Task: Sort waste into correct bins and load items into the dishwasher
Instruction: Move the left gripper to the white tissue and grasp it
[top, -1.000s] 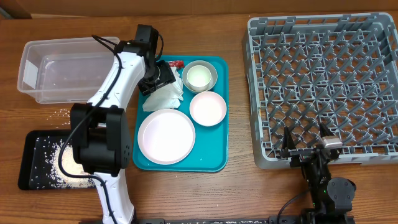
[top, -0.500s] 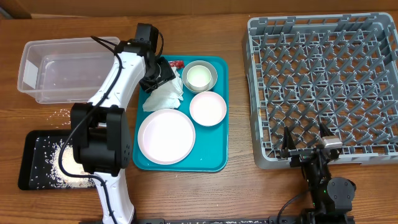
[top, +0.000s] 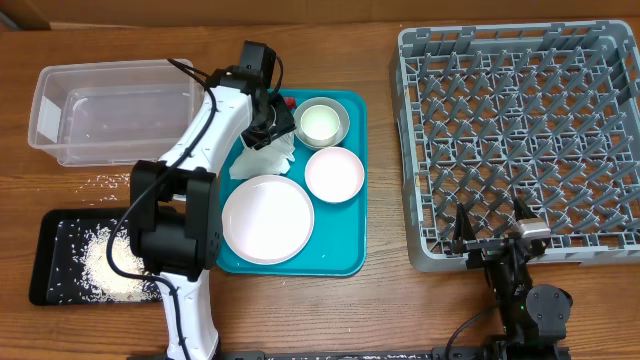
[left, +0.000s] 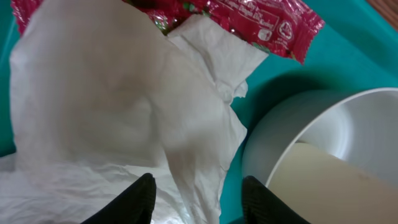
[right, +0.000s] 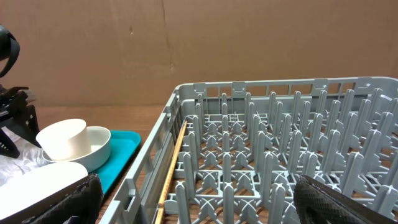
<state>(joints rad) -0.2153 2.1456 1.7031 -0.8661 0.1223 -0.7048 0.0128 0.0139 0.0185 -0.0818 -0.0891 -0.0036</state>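
My left gripper is open low over the crumpled white napkin on the teal tray; in the left wrist view its fingers straddle a napkin fold. The red wrapper lies just beyond the napkin, also visible from overhead. The small white cup sits in the grey bowl to the right. The small white bowl and large white plate lie on the tray. My right gripper is open and empty at the dish rack's front edge.
The clear tub stands at the back left. The black tray at the front left holds a rice pile, with loose grains on the table. The teal tray sits mid-table.
My left gripper has shifted right and slightly back, from the napkin's left side to over its far end near the wrapper and grey bowl. The right arm has not moved.
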